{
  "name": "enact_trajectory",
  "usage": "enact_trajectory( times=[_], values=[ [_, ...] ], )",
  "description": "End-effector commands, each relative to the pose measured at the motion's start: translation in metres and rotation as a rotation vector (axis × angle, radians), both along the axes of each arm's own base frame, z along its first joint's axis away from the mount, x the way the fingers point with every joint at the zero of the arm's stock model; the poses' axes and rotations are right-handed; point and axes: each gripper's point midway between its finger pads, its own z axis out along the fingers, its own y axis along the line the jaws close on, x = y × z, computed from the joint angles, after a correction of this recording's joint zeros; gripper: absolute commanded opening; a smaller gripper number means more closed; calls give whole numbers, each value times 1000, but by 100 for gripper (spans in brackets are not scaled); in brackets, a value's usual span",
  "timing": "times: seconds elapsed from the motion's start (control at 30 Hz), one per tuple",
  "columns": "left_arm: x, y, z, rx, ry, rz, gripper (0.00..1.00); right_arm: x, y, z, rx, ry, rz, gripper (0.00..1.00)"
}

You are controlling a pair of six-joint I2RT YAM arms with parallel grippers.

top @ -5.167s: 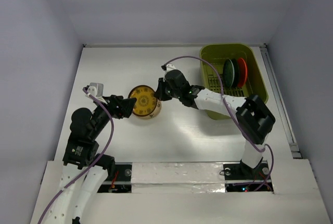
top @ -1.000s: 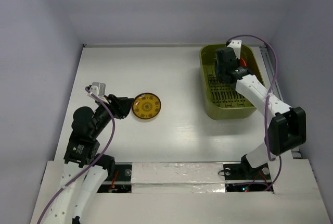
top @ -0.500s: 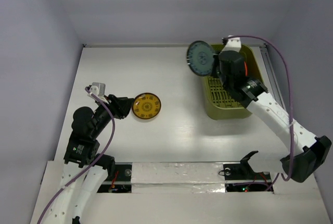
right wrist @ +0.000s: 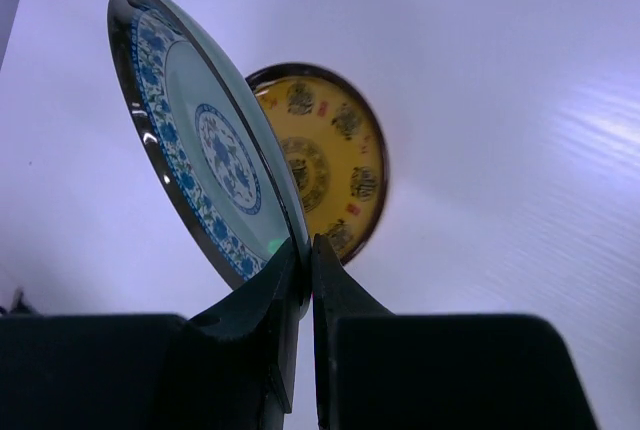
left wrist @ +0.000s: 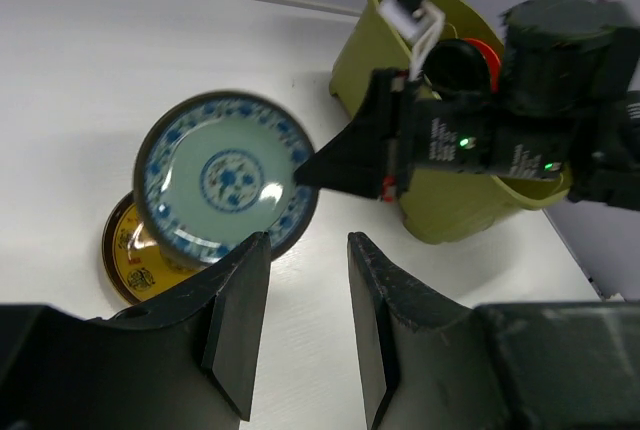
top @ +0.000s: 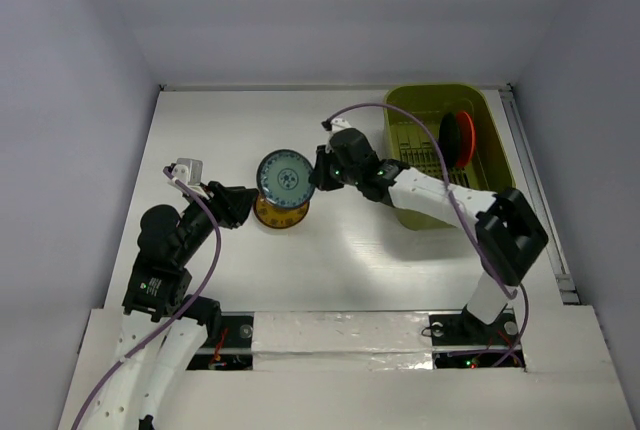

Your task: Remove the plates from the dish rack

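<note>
- The right gripper (top: 318, 172) is clamped on the rim of a blue-patterned plate (top: 284, 176), its two fingers pinching the edge at the plate's right side in the top view.
- In the right wrist view the right gripper (right wrist: 305, 245) pinches the plate's lower edge, with one finger on each face.
- The blue-patterned plate (right wrist: 200, 150) has a pale centre and a ring of blue ornament. It is held off the table (top: 350, 250), tilted rather than flat.
- A yellow plate (top: 278, 214) with a dark pattern lies flat on the table, under the held plate. In the top view the blue-patterned plate covers its far part, and only its near edge shows.
- In the left wrist view the blue-patterned plate (left wrist: 225, 178) overlaps the yellow plate (left wrist: 135, 255). Whether the two touch cannot be told.
- The left gripper (top: 245, 208) sits low over the table, just to the left of the yellow plate. Its jaws stand apart with nothing between them (left wrist: 306, 245).
- The dish rack (top: 500, 150), an olive-green tub, stands at the far right of the table.
- Two plates stand on edge in the dish rack, close together near its far right wall: a black plate (top: 452, 138) and, just beyond it, an orange-red plate (top: 468, 135).
- The right arm reaches leftward from the rack side, across the rack's left wall.
</note>
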Motion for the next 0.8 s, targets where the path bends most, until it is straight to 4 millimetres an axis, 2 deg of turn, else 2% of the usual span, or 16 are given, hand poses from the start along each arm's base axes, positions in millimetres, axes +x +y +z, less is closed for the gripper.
enact_trajectory(
  times=[0.0, 0.2, 0.37, 0.5, 0.53, 0.7, 0.73, 0.77],
  values=[
    [2, 0, 10, -8, -47, 2, 34, -2, 40, 23, 183, -8, 80, 0],
    [2, 0, 9, -7, -44, 2, 34, -4, 48, -11, 165, 63, 100, 6],
    [2, 1, 10, -7, -49, 2, 34, -8, 46, -28, 149, 98, 97, 21],
    [1, 0, 12, -9, -53, -1, 34, -15, 45, -32, 122, 106, 109, 32],
    [1, 1, 13, -10, -56, 1, 34, -15, 42, -34, 109, 106, 105, 38],
    [1, 1, 12, -10, -56, 2, 34, -13, 30, -32, 55, 88, 78, 42],
    [1, 1, 12, -10, -56, 2, 34, -10, 23, -33, 27, 76, 46, 48],
    [1, 1, 12, -10, -56, 2, 34, -9, 17, -22, 23, 54, 31, 48]
  ],
)
